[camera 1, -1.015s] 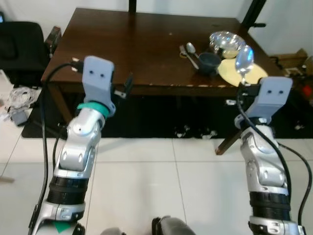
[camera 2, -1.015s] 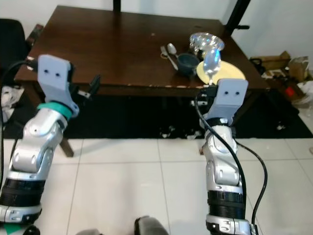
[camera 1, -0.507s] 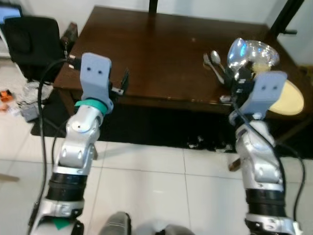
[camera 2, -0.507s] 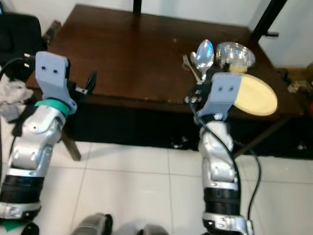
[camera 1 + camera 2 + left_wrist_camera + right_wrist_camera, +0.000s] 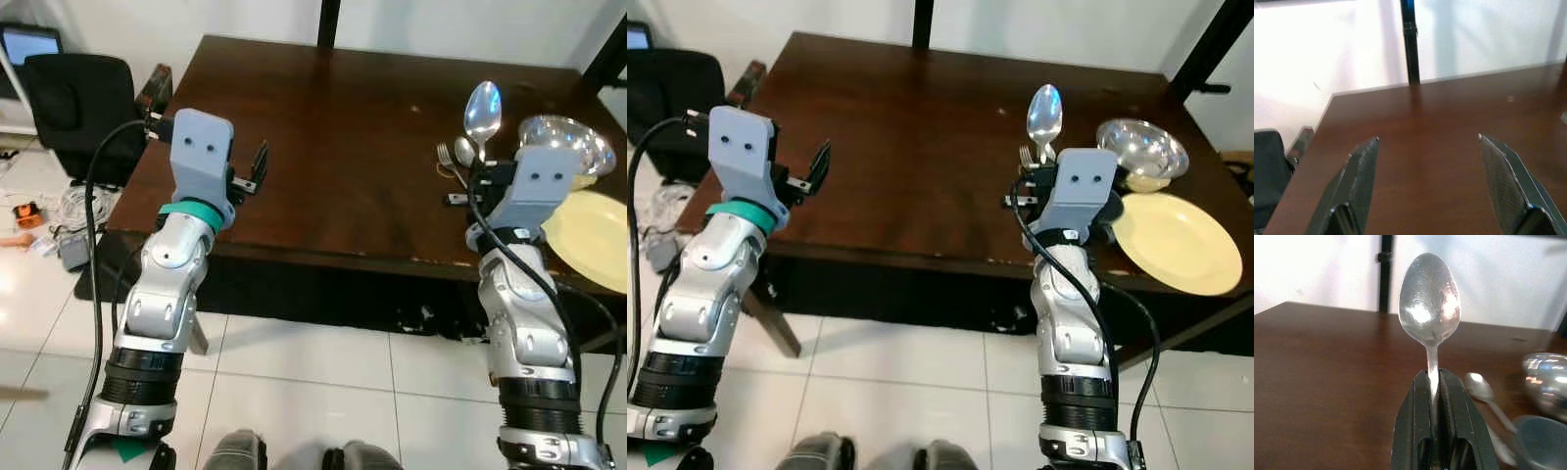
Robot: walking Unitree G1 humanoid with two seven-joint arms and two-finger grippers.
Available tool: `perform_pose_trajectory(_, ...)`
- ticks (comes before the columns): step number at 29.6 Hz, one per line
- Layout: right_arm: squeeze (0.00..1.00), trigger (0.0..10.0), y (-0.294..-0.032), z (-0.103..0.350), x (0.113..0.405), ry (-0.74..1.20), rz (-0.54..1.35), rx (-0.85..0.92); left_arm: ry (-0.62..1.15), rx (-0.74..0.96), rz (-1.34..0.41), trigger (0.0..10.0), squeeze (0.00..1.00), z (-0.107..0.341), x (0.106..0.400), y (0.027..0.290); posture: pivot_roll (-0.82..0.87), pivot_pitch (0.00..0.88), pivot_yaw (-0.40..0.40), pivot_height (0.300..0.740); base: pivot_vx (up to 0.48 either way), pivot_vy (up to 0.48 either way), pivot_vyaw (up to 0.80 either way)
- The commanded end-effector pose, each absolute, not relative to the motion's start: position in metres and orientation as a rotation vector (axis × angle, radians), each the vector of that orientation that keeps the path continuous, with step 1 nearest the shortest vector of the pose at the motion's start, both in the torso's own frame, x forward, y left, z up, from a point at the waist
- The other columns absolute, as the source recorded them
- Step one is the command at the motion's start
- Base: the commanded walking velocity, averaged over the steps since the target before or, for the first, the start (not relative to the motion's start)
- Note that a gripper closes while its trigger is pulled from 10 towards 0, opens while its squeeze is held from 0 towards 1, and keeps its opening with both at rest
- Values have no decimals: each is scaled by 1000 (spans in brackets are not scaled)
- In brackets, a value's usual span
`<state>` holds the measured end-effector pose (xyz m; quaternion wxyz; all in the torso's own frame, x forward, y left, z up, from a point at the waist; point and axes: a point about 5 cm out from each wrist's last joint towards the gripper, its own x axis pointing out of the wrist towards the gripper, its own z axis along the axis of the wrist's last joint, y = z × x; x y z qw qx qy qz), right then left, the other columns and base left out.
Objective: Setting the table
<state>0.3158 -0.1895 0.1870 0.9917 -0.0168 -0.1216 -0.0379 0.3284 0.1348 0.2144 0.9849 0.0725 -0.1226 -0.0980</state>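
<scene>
Silver spoon (image 5: 1430,308) stands upright, bowl up, clamped in right hand (image 5: 1432,382).

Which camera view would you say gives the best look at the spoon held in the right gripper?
The right wrist view: the spoon stands upright and close, its handle clamped between the right gripper's shut fingers. Both eye views show it smaller, bowl up above the wrist housing, over the table.
</scene>
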Motion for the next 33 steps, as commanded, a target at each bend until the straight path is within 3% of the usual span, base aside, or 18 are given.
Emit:
perform_pose_trajectory(1, 0, 10000, -191, 185, 315, -242, -86, -23, -236, 150, -204, 10000, 0, 211, 329, 134, 43, 6, 6, 740, 446, 0, 0)
perform_pose_trajectory(16, 0, 10000, -192, 184, 315, -232, -90, -26, -227, 143, -228, 10000, 0, 209, 328, 130, 42, 9, 6, 740, 441, 0, 0)
perform_pose_trajectory(26, 0, 10000, -197, 163, 314, -93, -95, -85, -124, 97, -407, 10000, 0, 197, 318, 117, 39, 17, 3, 740, 0, 0, 0)
perform_pose_trajectory(33, 0, 10000, -185, 142, 317, 40, -16, -11, -50, 137, -476, 10000, 0, 196, 324, 123, 45, 30, -7, 740, 0, 0, 0)
